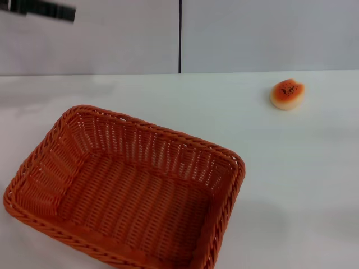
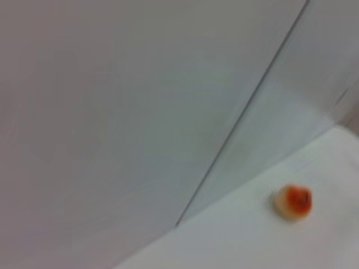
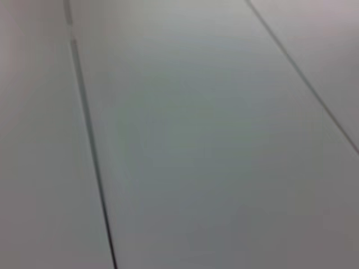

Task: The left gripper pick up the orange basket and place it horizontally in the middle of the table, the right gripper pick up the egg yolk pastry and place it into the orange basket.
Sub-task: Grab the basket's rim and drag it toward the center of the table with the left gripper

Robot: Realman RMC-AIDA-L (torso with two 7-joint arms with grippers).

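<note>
Woven orange wicker basket (image 1: 126, 190) with braided rim sits lower left on the matte white bench (image 1: 291, 185). Round glossy sesame-dotted pastry (image 1: 288, 93) sits upper right, well apart. Left gripper (image 1: 42, 9) is a dark blur top left, can't tell its state.

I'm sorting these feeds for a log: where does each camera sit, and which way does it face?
Head view: on the robot's head, looking down at the table, the orange basket near left, the egg yolk pastry far right; a dark arm part shows top left.
Left wrist view: on the left arm, facing the wall and table edge; no robot body visible.
Right wrist view: on the right arm, facing plain wall panels only.
Shared: head and left wrist both show the pastry.
</note>
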